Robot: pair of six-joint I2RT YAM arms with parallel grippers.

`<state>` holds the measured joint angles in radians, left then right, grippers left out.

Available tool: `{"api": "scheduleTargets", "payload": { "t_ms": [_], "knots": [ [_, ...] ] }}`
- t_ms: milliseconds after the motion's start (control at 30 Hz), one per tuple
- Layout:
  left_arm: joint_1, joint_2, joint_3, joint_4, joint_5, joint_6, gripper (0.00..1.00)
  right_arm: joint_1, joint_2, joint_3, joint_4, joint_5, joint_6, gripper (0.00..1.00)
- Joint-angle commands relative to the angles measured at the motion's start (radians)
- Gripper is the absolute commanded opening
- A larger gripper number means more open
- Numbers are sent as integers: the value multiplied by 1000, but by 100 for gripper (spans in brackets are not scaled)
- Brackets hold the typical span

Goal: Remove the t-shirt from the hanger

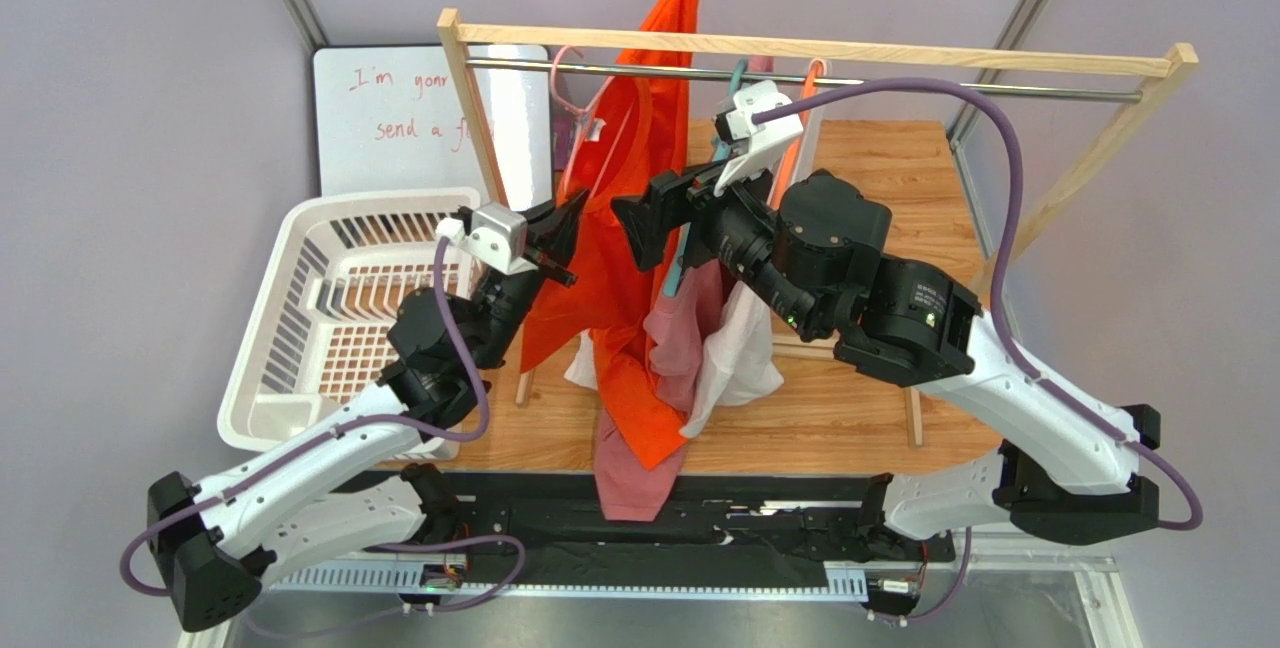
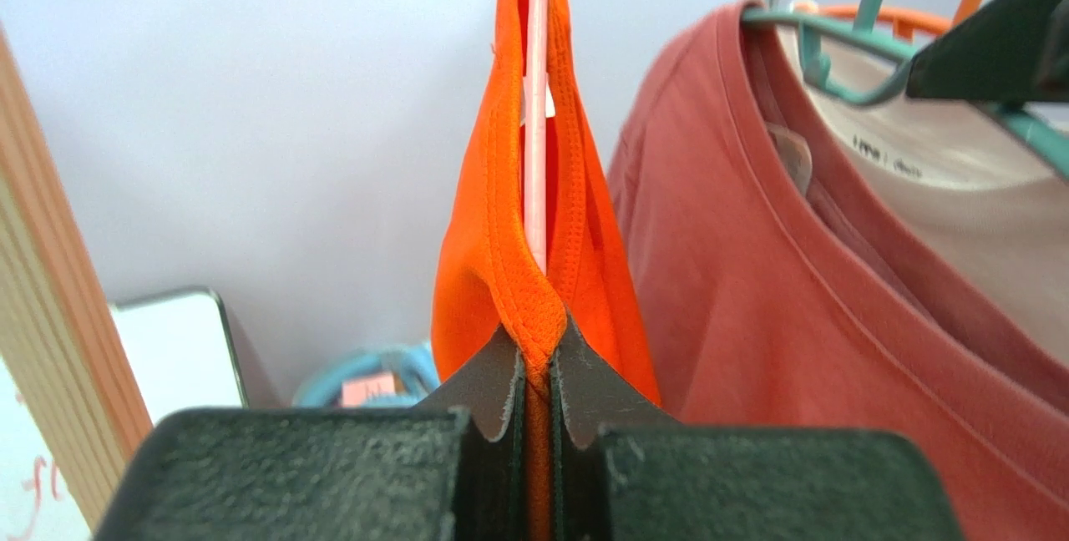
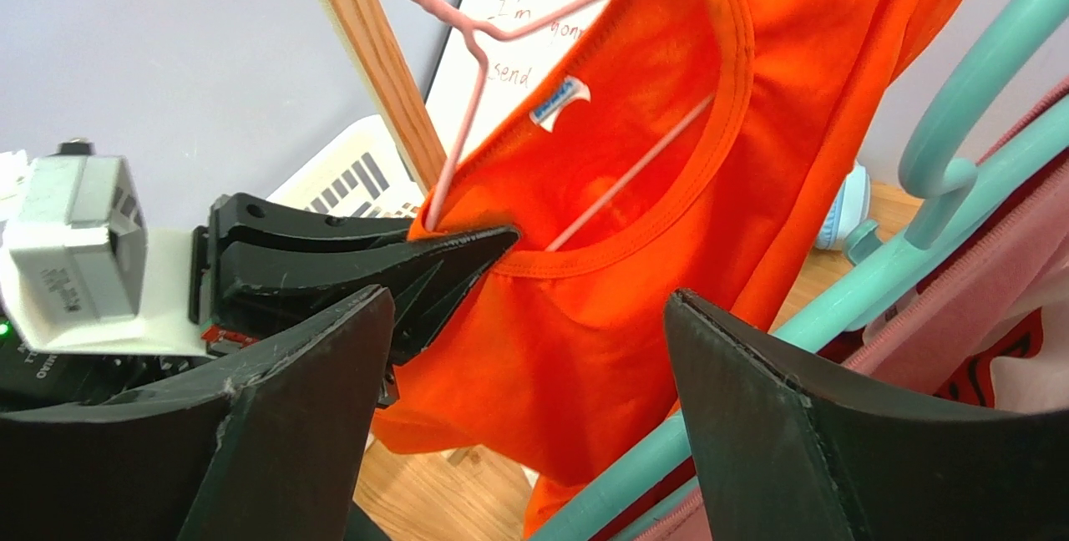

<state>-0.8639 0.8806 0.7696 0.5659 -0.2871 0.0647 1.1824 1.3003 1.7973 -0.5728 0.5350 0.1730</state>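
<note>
An orange t-shirt [image 1: 639,213] hangs on a thin pink hanger [image 1: 568,96] from the metal rail [image 1: 932,83]. My left gripper [image 1: 568,236] is shut on the shirt's collar edge [image 2: 542,316], with the pink hanger wire [image 2: 536,103] rising just above it. In the right wrist view the left gripper [image 3: 496,241] pinches the collar of the orange shirt [image 3: 627,253] beside the pink hanger [image 3: 458,128]. My right gripper [image 1: 643,221] is open, its fingers [image 3: 314,403] apart in front of the shirt, touching nothing.
A dusty red t-shirt [image 1: 639,453] hangs on a teal hanger and a white one [image 1: 744,356] on an orange hanger to the right. A white laundry basket [image 1: 323,311] stands left of the wooden rack post [image 1: 473,108]. A whiteboard [image 1: 398,108] leans behind.
</note>
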Motion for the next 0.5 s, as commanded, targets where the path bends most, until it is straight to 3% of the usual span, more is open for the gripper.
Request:
{"api": "scheduleTargets", "payload": {
  "t_ms": [0,100,233,333,467],
  "knots": [
    [-3,21,-4,425,19,161,0,-24,-9,-24,34,2,-20,87],
    [-3,32,-3,473,46,193,0,-41,-16,-45,50,-9,-15,87],
    [-3,-21,10,358,81,158,0,-46,-4,-33,33,-55,-18,87],
    [-3,-116,19,123,83,59,0,-46,-9,-42,39,-110,-23,87],
    [-3,-228,68,-317,37,-113,0,-46,-10,-47,54,-182,-44,87]
  ]
}}
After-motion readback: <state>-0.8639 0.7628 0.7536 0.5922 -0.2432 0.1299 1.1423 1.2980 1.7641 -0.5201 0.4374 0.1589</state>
